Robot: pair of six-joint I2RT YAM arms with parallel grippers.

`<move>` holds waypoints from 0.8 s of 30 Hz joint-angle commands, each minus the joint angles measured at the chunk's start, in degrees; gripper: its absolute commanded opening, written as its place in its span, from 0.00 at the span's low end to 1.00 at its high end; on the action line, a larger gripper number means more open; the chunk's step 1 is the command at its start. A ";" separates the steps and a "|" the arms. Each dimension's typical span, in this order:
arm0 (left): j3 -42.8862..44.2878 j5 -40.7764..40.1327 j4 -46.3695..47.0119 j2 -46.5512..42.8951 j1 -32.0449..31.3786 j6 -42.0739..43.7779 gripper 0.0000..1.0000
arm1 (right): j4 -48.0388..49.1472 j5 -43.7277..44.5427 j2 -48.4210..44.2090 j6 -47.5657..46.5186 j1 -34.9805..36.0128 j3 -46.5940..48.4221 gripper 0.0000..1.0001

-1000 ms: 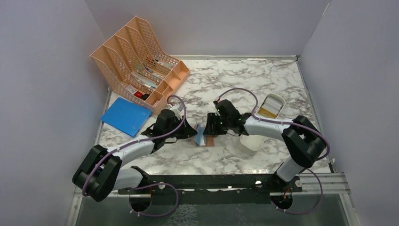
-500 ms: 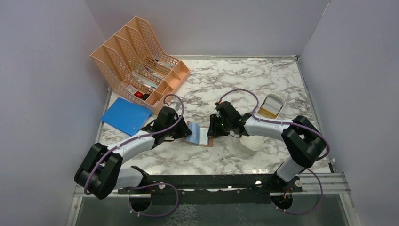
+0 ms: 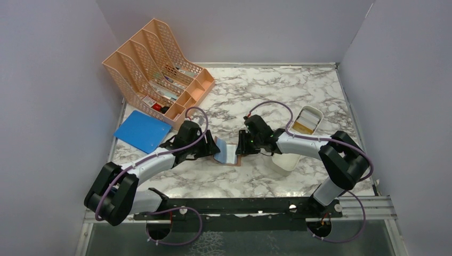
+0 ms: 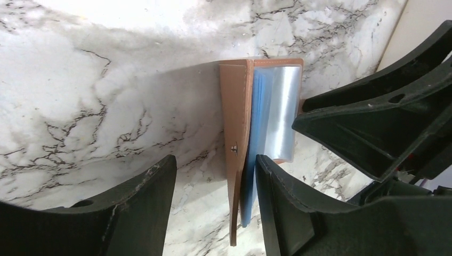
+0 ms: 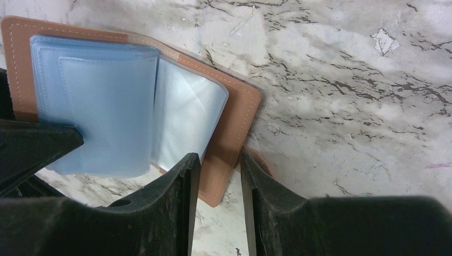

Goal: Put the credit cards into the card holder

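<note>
The card holder (image 3: 226, 153) lies open on the marble, tan cover down, light blue and clear sleeves up (image 5: 101, 106). My left gripper (image 3: 211, 145) is open at its left side. The left cover flap (image 4: 237, 138) stands on edge between the fingers, close to the right finger (image 4: 288, 213) and not clamped. My right gripper (image 3: 241, 148) is open a narrow way, its fingers astride the cover's right edge (image 5: 226, 154). The credit cards (image 3: 304, 126), yellowish and whitish, lie in a white tray (image 3: 317, 113) at the right.
A second white oblong tray (image 3: 285, 161) sits just right of the right gripper. A peach mesh organiser (image 3: 154, 69) stands at the back left, with a blue folder (image 3: 141, 130) flat in front of it. Grey walls close in three sides.
The left gripper has opened and let go of the left flap. The card holder went from nearly folded upright to lying spread open. The right jaws narrowed a little.
</note>
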 commanded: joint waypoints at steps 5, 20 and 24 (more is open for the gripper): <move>1.48 1.39 1.88 0.35 0.28 1.48 0.59 | -2.01 1.60 1.13 -0.44 0.27 1.83 0.38; 5.87 -4.70 -4.90 2.26 0.25 3.59 0.56 | -2.78 0.59 1.00 -0.26 0.27 3.20 0.37; 6.20 -4.43 -4.87 3.27 0.29 4.18 0.49 | -3.61 0.85 0.68 -0.30 0.27 3.71 0.37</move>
